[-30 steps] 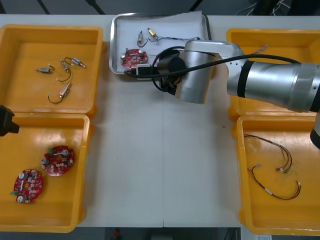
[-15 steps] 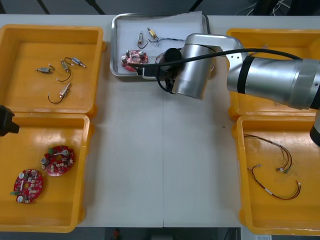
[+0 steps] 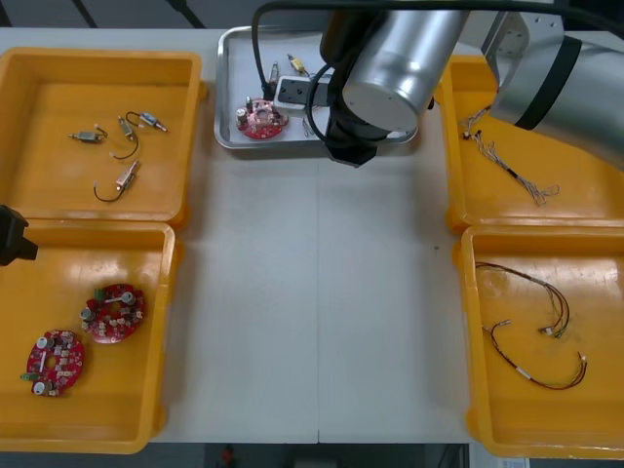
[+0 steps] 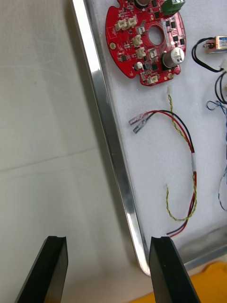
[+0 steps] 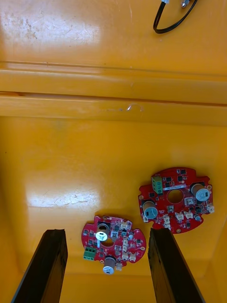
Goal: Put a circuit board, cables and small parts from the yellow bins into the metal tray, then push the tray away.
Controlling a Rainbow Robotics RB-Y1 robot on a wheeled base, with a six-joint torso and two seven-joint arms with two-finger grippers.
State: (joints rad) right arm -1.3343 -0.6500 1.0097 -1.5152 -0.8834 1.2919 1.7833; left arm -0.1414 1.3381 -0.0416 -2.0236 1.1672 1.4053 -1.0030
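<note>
The metal tray (image 4: 109, 137), white inside, holds a round red circuit board (image 4: 146, 42), a red and yellow cable (image 4: 182, 142), two small metal parts (image 4: 217, 45) and a twisted blue and white cable (image 4: 222, 189). My right gripper (image 4: 108, 239) hovers open and empty above the tray's front rim, one finger over the table and the other over the tray's corner. From the front, the right arm (image 3: 390, 68) covers the right half of the tray (image 3: 226, 97), with the board (image 3: 261, 119) beside it. My left gripper (image 5: 108, 234) is open above two red boards (image 5: 175, 206).
The near left bin (image 3: 166, 341) holds two boards (image 3: 113, 312). Small metal parts (image 3: 122, 146) with black wires lie in the far left bin. A twisted cable (image 3: 507, 161) is in the far right bin, and red and yellow cables (image 3: 541, 336) are in the near right bin.
The right arm has lifted from the tray's front rim toward the camera, and its fingers have spread wide. The left arm has not moved.
</note>
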